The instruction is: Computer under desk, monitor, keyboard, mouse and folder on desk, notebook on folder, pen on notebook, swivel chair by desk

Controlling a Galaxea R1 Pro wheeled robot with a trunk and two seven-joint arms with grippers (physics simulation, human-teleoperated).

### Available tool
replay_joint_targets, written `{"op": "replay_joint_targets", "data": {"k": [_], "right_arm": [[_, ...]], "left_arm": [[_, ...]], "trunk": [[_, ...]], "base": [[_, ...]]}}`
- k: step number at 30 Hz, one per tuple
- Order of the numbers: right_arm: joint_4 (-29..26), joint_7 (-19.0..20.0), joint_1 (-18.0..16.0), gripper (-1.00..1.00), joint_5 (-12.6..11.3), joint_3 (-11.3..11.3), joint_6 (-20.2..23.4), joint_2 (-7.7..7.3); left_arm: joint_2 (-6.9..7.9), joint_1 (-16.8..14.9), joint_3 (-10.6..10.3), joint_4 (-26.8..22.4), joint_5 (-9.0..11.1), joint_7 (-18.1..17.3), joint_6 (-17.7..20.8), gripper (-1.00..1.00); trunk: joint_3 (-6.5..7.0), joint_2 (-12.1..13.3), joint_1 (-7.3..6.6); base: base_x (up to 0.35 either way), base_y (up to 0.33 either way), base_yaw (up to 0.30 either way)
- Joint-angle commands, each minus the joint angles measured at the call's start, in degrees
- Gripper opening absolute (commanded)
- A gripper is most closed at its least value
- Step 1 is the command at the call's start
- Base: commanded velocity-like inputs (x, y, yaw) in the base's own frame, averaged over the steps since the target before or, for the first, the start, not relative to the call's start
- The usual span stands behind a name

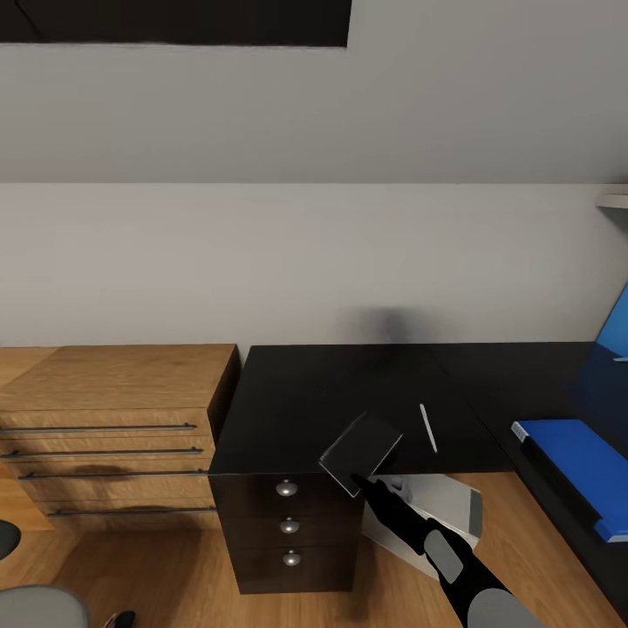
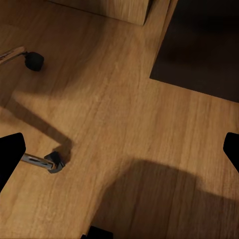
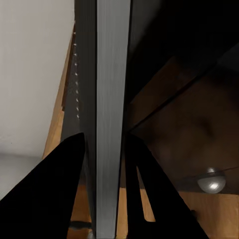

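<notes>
In the head view the desk (image 1: 314, 410) is seen against the grey wall, its three knobbed drawers (image 1: 288, 528) facing the camera. A wooden chest (image 1: 113, 419) stands at its 9 o'clock side, touching or just beside it. The right gripper (image 1: 358, 478) is raised over the desk's front edge and is clenched on the notebook (image 1: 360, 453), which is held tilted, its dark face turned up, just above the desktop corner by the drawers. In the right wrist view the notebook (image 3: 107, 114) is seen edge-on between the two black fingers (image 3: 55, 194), which press on it from both sides; a silver knob (image 3: 211, 180) shows below.

The pen (image 1: 428, 427) lies on the desk at 3 o'clock of the notebook, near but apart from it, pointing roughly from 11 to 5. The folder (image 1: 571, 467) lies flat on the desk's right wing — at 3 o'clock, well apart from the pen. A slanted blue surface (image 1: 615, 331) stands beyond it at the frame edge; what it is cannot be told. The computer (image 1: 445, 515) is seen under the desk, behind the right arm.

In the left wrist view the left gripper (image 2: 119, 154) hangs over the wood floor (image 2: 124, 124) — its fingertips (image 2: 10, 157) are spread wide, released, with nothing between them. Chair casters (image 2: 34, 60) stand on the floor, and a dark desk corner (image 2: 199, 45) is seen beyond. A grey seat (image 1: 35, 606) shows at 7 o'clock in the head view.
</notes>
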Motion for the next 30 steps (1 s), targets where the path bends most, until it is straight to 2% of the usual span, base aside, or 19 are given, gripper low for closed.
{"op": "replay_joint_targets", "data": {"k": [1, 19, 30], "right_arm": [[0.0, 0.0, 0.0, -1.00, -0.2, -0.2, 0.4, 0.03], [-0.1, 0.0, 0.0, -1.00, -0.2, -0.2, 0.4, -0.06], [-0.2, 0.1, 0.0, -1.00, -0.2, -0.3, 0.4, -0.22]], "left_arm": [[-0.02, 0.0, 0.0, -0.1, 0.5, -0.1, 0.0, 1.00], [-0.01, 0.0, 0.0, -0.1, 0.5, -0.1, 0.0, 1.00], [-0.02, 0.0, 0.0, -0.1, 0.5, -0.1, 0.0, 1.00]], "trunk": [[-0.05, 0.0, 0.00], [-0.05, 0.0, 0.00], [1.93, 4.4, -2.41]], "base": [[0.000, 0.000, 0.000], [0.000, 0.000, 0.000], [0.000, 0.000, 0.000]]}}
